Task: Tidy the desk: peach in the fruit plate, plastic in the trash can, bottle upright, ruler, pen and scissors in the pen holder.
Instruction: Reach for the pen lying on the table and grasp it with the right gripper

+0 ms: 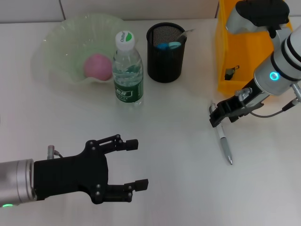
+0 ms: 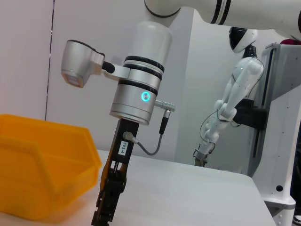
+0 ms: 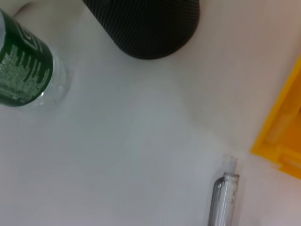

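Observation:
A grey pen [image 1: 225,143] lies on the white desk at the right; it also shows in the right wrist view [image 3: 225,200]. My right gripper [image 1: 215,117] is low over the pen's far end, and also shows in the left wrist view [image 2: 104,214]. My left gripper [image 1: 138,165] is open and empty above the desk at the front left. A pink peach [image 1: 98,66] lies in the green fruit plate [image 1: 51,42]. The water bottle [image 1: 127,70] stands upright. The black mesh pen holder [image 1: 165,52] holds blue-handled scissors [image 1: 168,45]. The bottle is plastic.
A yellow bin [image 1: 225,47] stands at the back right, just behind my right arm, with a small dark item [image 1: 231,72] inside. The bottle stands between the plate and the pen holder. Another robot [image 2: 235,99] stands beyond the desk.

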